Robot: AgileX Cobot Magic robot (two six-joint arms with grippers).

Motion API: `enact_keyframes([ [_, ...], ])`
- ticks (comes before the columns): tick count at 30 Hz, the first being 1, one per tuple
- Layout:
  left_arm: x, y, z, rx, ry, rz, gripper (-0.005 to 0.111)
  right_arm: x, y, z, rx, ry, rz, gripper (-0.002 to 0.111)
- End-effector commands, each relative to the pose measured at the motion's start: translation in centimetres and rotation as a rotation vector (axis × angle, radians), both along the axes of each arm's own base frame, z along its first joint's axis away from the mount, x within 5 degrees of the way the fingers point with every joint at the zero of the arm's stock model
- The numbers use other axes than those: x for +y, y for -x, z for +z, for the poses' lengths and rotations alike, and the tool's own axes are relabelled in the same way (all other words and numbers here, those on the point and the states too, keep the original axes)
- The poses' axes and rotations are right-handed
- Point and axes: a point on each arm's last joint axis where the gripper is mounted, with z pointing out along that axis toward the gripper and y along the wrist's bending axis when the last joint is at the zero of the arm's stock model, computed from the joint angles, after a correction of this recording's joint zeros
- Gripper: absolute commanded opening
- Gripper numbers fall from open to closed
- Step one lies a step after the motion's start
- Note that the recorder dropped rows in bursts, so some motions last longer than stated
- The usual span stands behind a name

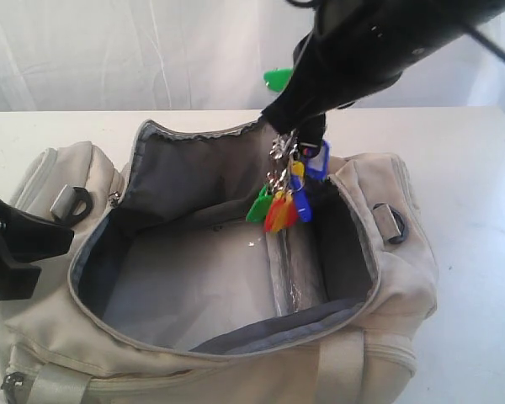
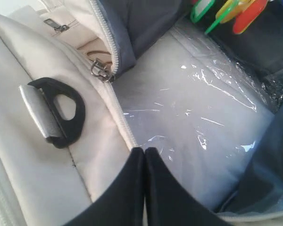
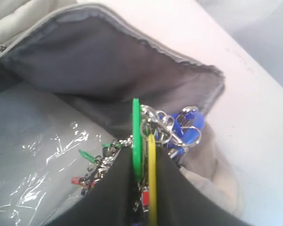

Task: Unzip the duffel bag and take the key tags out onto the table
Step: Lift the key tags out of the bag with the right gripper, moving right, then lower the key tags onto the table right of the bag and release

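The beige duffel bag (image 1: 353, 353) lies unzipped on the white table (image 1: 471, 151), its dark grey lining showing. My right gripper (image 1: 288, 128) hangs over the bag's far right rim, shut on the key tags (image 1: 283, 202). Green, red, yellow and blue tags dangle from metal rings above the open mouth. In the right wrist view a green and a yellow tag (image 3: 137, 141) sit pinched between the fingers, and my right gripper (image 3: 144, 155) is above the lining. My left gripper (image 2: 145, 151) is shut on the bag's left rim, beside the zipper (image 2: 100, 69). In the exterior view the left gripper (image 1: 63, 237) is at the left edge.
Clear plastic film (image 2: 203, 117) covers the bag's pale bottom panel. A black-and-metal strap ring (image 2: 54, 110) lies on the bag's left end, another ring (image 1: 391, 221) on the right end. Bare table stretches to the right of the bag and behind it.
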Motion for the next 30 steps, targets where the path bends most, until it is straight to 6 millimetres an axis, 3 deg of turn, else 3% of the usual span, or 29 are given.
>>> enact_keyframes([
  [1,-0.1,0.2,0.4,0.002,0.026,0.003,0.000,-2.8,1.7,2.5,-0.091,0.004,-0.098,0.000],
  [9,-0.1,0.2,0.4,0.002,0.026,0.003,0.000,-7.4,4.4,4.2,-0.089,0.108,-0.289,0.000],
  [15,-0.1,0.2,0.4,0.002,0.026,0.003,0.000,-9.4,4.5,3.7,-0.059,0.168,-0.398,0.000],
  [21,-0.1,0.2,0.3,0.004,0.025,0.003,0.000,-10.6,3.7,0.9,-0.006,0.216,-0.443,0.000],
  [30,-0.1,0.2,0.2,0.004,0.025,0.004,0.000,-12.3,2.5,-6.2,0.101,0.216,-0.523,0.000],
])
